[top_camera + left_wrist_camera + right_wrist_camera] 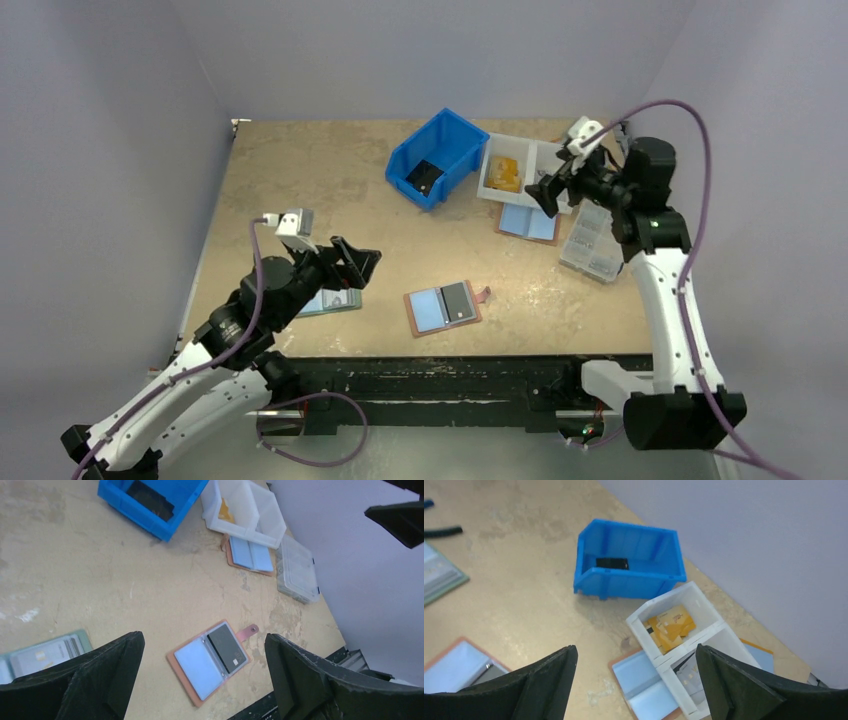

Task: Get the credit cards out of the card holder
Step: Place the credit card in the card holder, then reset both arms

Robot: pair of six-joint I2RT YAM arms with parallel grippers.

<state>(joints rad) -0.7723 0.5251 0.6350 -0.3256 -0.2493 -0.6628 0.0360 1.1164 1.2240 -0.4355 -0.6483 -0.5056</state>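
The card holder (442,309) lies open and flat near the table's front edge, salmon-brown with a snap tab (248,631). Its left pocket shows light-blue lining, and a dark credit card (227,648) sits in the right pocket. My left gripper (355,262) hovers to the holder's left, above the table. It is open and empty, and its wrist view frames the holder (195,672) between the fingers. My right gripper (545,195) hangs open and empty over the white divided tray (684,587). That tray holds yellow cards (671,627) and pale cards (689,677).
A blue bin (437,155) with a dark item inside stands at the back centre. Another blue-lined card holder lies partly under the tray, with a clear plastic box (592,240) to its right. An open green card holder lies under the left arm.
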